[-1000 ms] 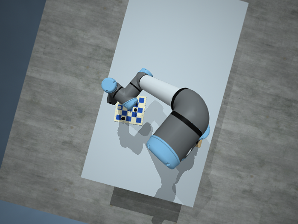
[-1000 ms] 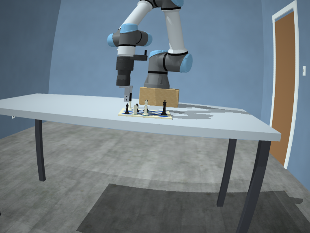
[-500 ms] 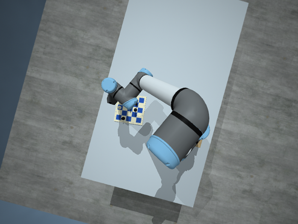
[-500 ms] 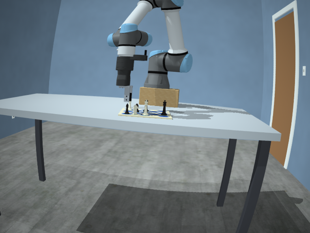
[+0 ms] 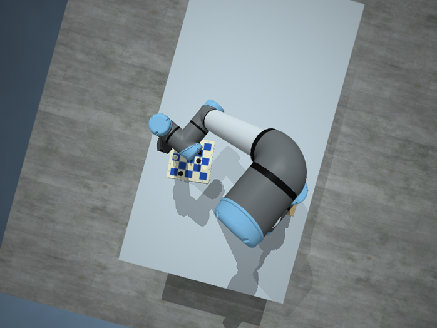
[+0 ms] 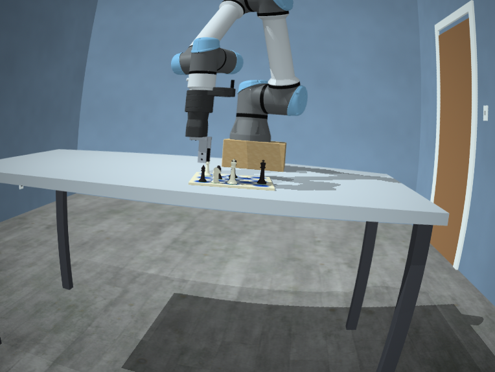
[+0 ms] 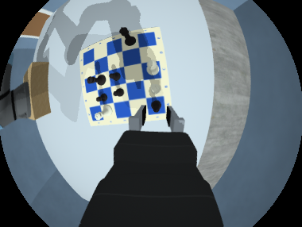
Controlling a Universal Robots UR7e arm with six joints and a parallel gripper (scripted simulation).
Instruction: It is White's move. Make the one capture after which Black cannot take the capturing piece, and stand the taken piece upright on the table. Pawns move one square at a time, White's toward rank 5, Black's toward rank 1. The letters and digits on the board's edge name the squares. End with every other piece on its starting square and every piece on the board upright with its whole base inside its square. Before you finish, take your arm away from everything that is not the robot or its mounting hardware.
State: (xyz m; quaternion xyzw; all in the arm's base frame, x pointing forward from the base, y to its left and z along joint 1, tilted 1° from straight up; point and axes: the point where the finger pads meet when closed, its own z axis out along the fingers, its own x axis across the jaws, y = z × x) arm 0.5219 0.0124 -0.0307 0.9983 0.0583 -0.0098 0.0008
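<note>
Gripper (image 6: 203,161) (image 7: 156,111) fingers stand apart with nothing clamped, angular pale-grey metal with dark inner pads, above the chequered board (image 5: 211,154) (image 6: 247,187) (image 7: 133,72). Grey arm joints (image 5: 182,137) hide them and part of the board from overhead. In the wrist view, a foreshortened dark piece (image 6: 203,174) (image 7: 156,105) stands toward the board's five o'clock, its height relative to the tips unclear, and the slender black king (image 5: 180,173) (image 6: 262,172) (image 7: 128,37) stands at twelve.

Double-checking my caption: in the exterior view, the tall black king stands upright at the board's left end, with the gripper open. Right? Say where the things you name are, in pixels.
Wrong end: the exterior view shows the tall black king (image 5: 180,173) (image 6: 262,174) (image 7: 129,40) upright at the right, with the gripper (image 6: 203,161) (image 7: 156,111) open.
</note>
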